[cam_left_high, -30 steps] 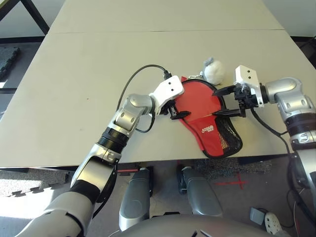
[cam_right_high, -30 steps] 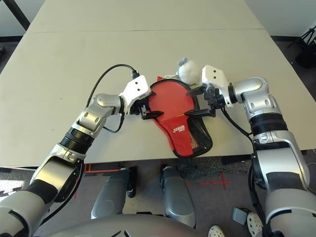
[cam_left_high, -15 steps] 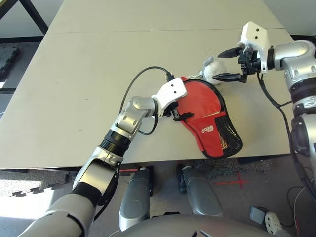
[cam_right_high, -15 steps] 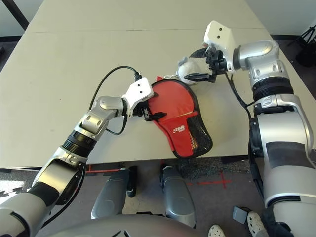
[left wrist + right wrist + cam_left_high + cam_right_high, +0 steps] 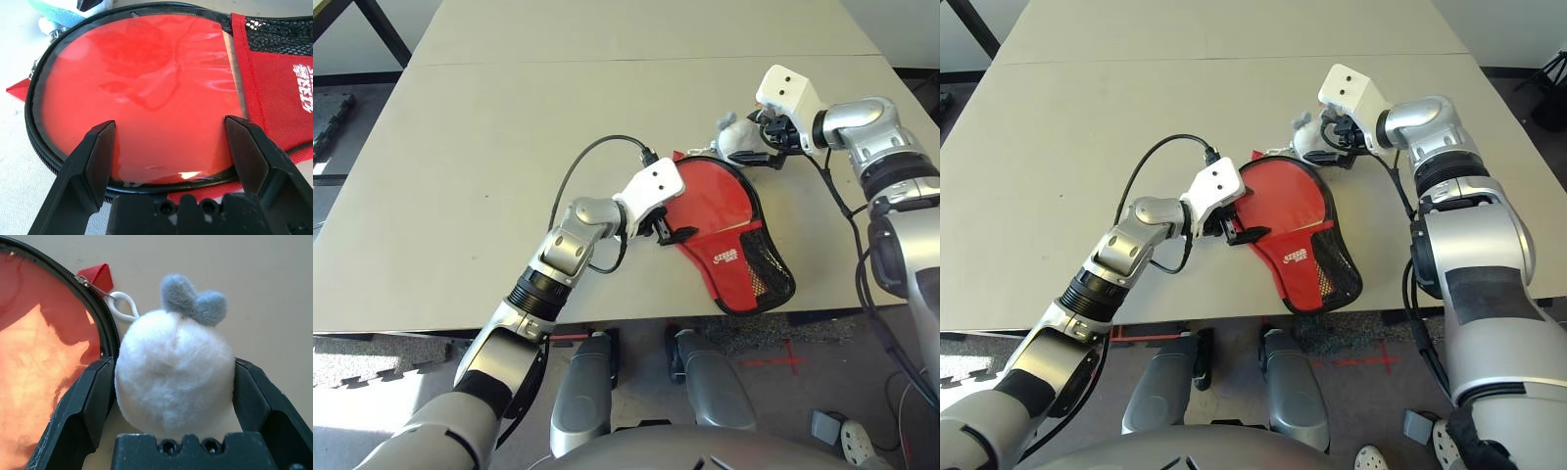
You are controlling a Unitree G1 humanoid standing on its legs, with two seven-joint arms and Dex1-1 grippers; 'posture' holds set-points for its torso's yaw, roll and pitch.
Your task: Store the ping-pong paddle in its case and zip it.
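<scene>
The red case [image 5: 732,262] lies zipped shut near the table's front edge, with its black mesh pocket [image 5: 767,264] on the right. Inside its round part shows the ping-pong paddle's glossy red face [image 5: 146,88]; the handle is hidden in the narrow end. My left gripper [image 5: 674,224] stands open at the case's left rim, its fingers spread over the paddle face [image 5: 710,201]. The fluffy white pompom [image 5: 173,382] on the zipper pull lies on the table beyond the case. My right gripper [image 5: 745,143] is open around the pompom [image 5: 735,145], a finger on each side of it.
A black cable [image 5: 576,168] loops from my left wrist over the table. The case's narrow end reaches the table's front edge [image 5: 626,319]. A seam [image 5: 607,64] crosses the table far behind, with bare tabletop to the left and beyond.
My right gripper left the case's right rim, rose toward the far side, then came down around the pompom. The left gripper has stayed at the left rim.
</scene>
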